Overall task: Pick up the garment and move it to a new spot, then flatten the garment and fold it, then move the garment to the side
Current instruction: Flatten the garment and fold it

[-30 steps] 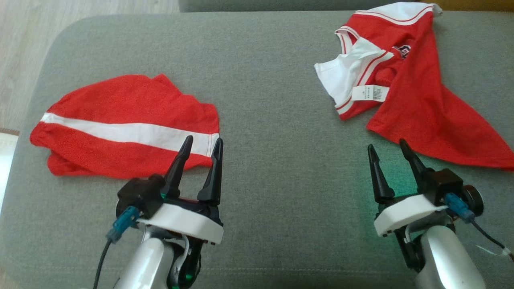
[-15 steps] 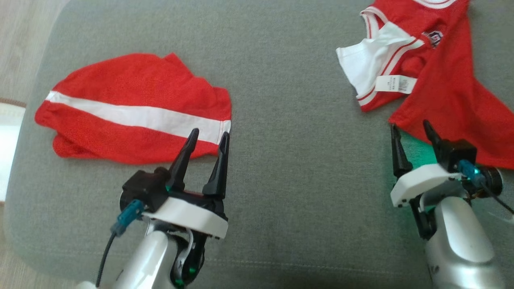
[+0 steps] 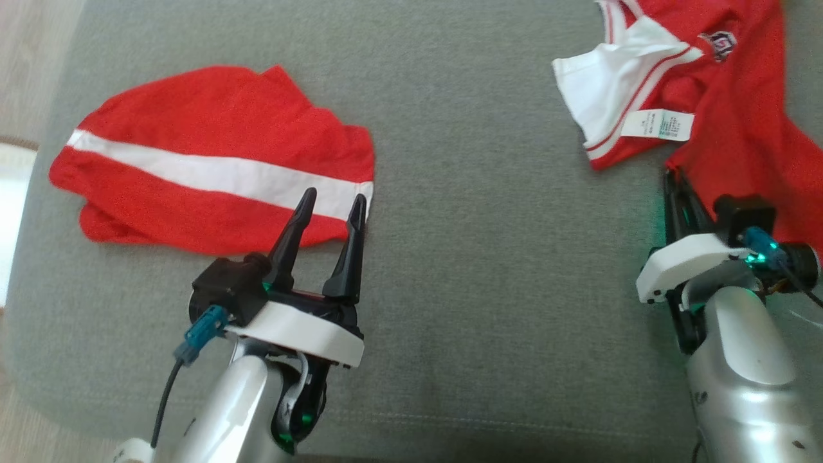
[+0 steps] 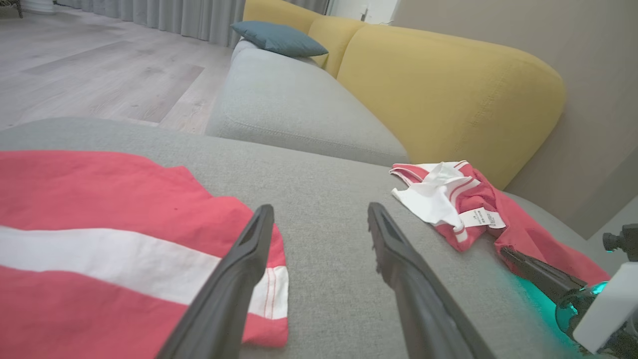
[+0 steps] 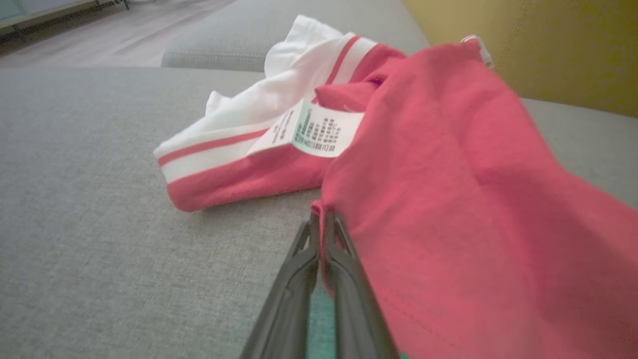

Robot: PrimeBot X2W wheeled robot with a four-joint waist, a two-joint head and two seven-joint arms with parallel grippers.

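A crumpled red and white garment (image 3: 739, 128) with a white care label lies at the far right of the grey cushion (image 3: 488, 212). My right gripper (image 3: 672, 177) is shut on its near red hem. The right wrist view shows the two fingers pressed together at the fabric edge (image 5: 321, 219), with the garment (image 5: 448, 174) bunched beyond them. My left gripper (image 3: 334, 198) stands open and holds nothing. It hovers at the near right corner of a folded red garment with a white stripe (image 3: 193, 128). The left wrist view shows its open fingers (image 4: 320, 209) beside that striped cloth (image 4: 75, 189).
The grey cushion's left edge (image 3: 38, 212) and front edge (image 3: 450, 424) drop to wooden floor (image 4: 99, 65). A yellow sofa backrest (image 4: 438, 89) and a blue pillow (image 4: 279, 37) stand behind. Bare grey fabric lies between the two garments.
The head camera shifted. My right gripper moved forward to the red hem and shut on it. The left gripper stayed open by the striped garment.
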